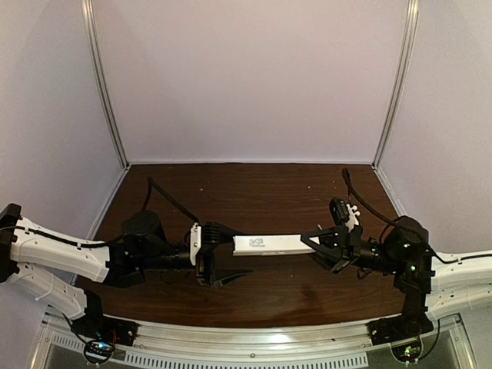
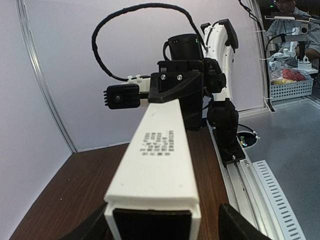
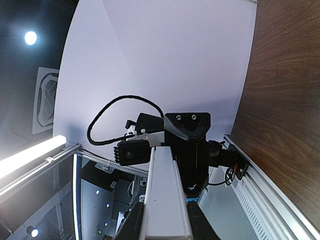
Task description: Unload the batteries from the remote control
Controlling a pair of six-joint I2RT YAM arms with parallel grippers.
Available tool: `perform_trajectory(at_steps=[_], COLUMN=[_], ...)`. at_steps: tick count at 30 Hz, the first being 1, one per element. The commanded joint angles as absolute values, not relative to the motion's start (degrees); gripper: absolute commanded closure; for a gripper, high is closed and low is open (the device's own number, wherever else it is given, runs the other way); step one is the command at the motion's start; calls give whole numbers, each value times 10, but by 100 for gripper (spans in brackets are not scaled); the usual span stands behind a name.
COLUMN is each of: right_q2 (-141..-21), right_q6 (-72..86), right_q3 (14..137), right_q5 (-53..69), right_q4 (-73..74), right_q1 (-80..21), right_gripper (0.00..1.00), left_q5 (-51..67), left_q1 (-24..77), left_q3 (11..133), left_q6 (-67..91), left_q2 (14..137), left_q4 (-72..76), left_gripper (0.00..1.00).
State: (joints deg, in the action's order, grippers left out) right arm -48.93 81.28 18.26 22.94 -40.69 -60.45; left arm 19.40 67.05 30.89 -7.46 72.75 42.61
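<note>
Top view: the remote control [image 1: 269, 244] hangs level above the table [image 1: 254, 192]. Its long axis runs from the left gripper [image 1: 223, 252] straight across to the right gripper [image 1: 321, 243].

Left wrist view: the remote's dark end faces this camera, printed label up. It sits between 2 spread fingers [image 2: 235, 226] that stand open, clear of it.

Right wrist view: the right gripper's 2 fingers [image 3: 132, 225] are seen clamped on the remote's white sides.
</note>
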Motion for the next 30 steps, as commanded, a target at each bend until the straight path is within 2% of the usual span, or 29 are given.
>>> perform_trajectory(at_steps=[1, 8, 22, 30], right_q2=[-479, -482, -484, -488], right_q6=[817, 820, 824, 827], right_q3=[172, 165, 162, 160], right_q5=[231, 229, 223, 221], right_q4=[-434, -442, -445, -448], right_q1=[-602, -602, -603, -603], right_gripper=[100, 100, 100, 100], left_q5=[208, 204, 211, 212], left_q1=[667, 667, 667, 667], left_q3=[325, 342, 361, 365], left_q6=[-77, -77, -74, -77], left_q2=[732, 750, 772, 773], left_q4=[452, 450, 453, 452], left_gripper=[28, 27, 48, 42])
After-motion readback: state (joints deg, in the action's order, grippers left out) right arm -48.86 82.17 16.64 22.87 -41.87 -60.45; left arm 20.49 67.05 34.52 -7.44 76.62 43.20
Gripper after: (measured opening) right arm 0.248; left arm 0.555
